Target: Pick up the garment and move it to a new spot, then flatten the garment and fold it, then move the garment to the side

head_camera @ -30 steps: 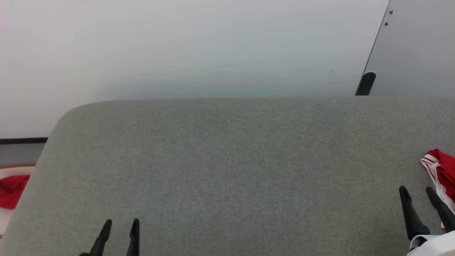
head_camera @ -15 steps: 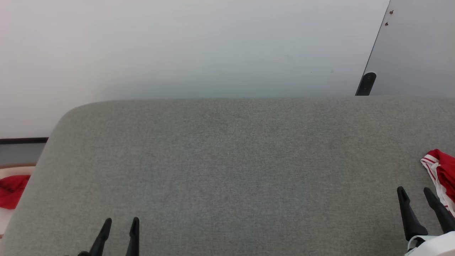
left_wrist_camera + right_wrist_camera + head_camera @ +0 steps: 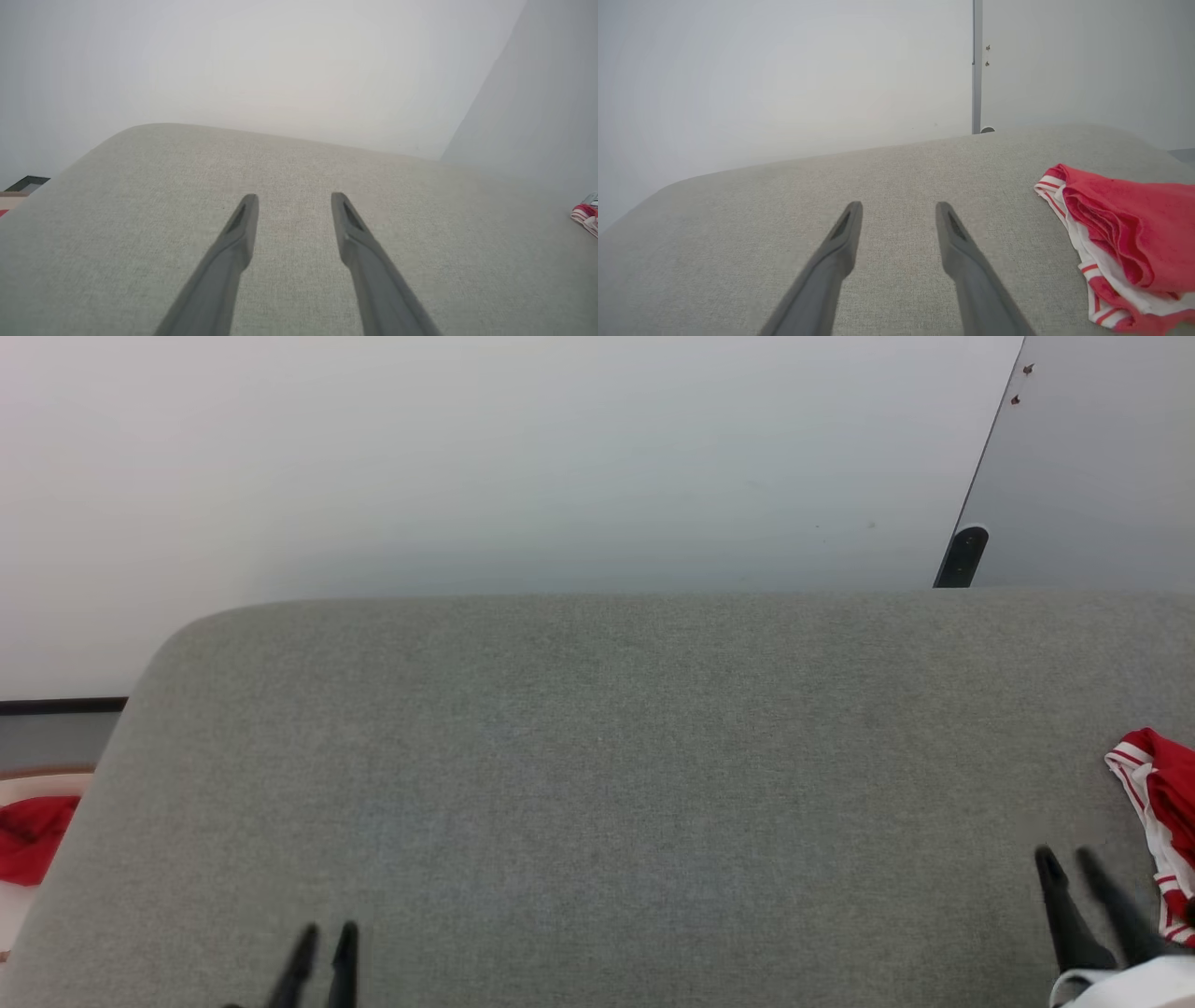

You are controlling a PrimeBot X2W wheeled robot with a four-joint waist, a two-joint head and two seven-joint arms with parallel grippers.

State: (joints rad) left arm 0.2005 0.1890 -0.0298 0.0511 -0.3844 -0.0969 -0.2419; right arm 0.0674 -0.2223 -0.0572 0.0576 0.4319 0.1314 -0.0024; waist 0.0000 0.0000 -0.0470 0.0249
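Plain indoor room, likely test space: grey fabric-covered pad (image 3: 597, 756) as work surface, bare white wall (image 3: 467, 457), grey panel (image 3: 1102, 476) behind.

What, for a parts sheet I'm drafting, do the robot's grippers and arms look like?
The left gripper and right gripper each have two long, slim, dark grey fingers tapering to pointed tips, with a narrow recess near each tip. Behind the right gripper sits a smooth white wrist casing.
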